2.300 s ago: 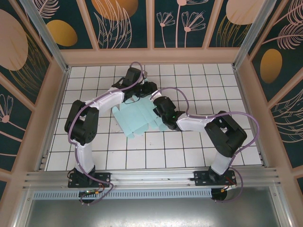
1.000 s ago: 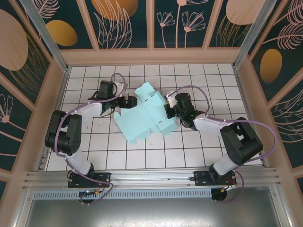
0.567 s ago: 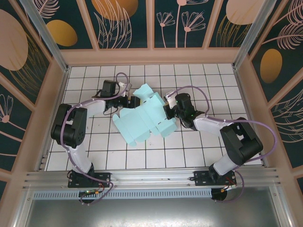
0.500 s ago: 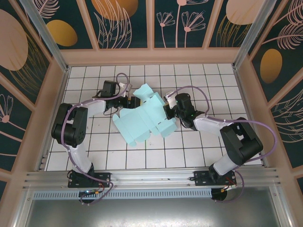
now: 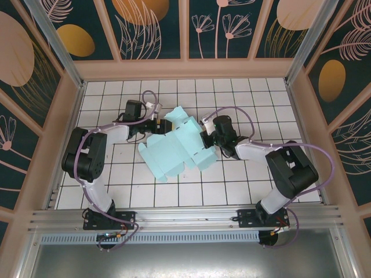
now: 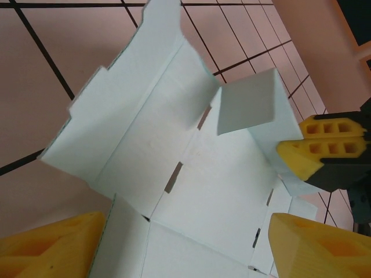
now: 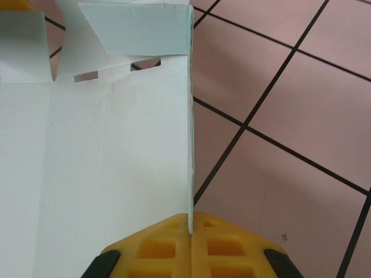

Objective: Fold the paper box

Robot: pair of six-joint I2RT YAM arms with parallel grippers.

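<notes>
top external view shows you that the left end effector (image 5: pixel 161 124) has crept in from the left over the last second. it now sits at the far-left flap of the paper box (image 5: pixel 177 147), and its fingers have drawn in a little on the way. the box has barely shifted. it lies partly unfolded in the middle of the tabletop (image 5: pixel 243 185), with a few flaps standing up and the rest flat on the tiles. the right end effector (image 5: pixel 204 138) has kept its place at the right edge of the card.

in the left wrist view the yellow fingers (image 6: pixel 52 246) stand apart, one on each side of the card edge closest to that camera, with nothing pinched yet. in the right wrist view the two fingers are pressed together on the thin upright edge of a side panel. that arm is clamped on the box and holding that wall up.

you can read this as setting up, with one side held and the other about to be taken. folding looks to be at an early stage, since the slots in the card look open.

both arms reach forward and low, forearms close to the tiles, wrists turned inward toward each other across the card.
</notes>
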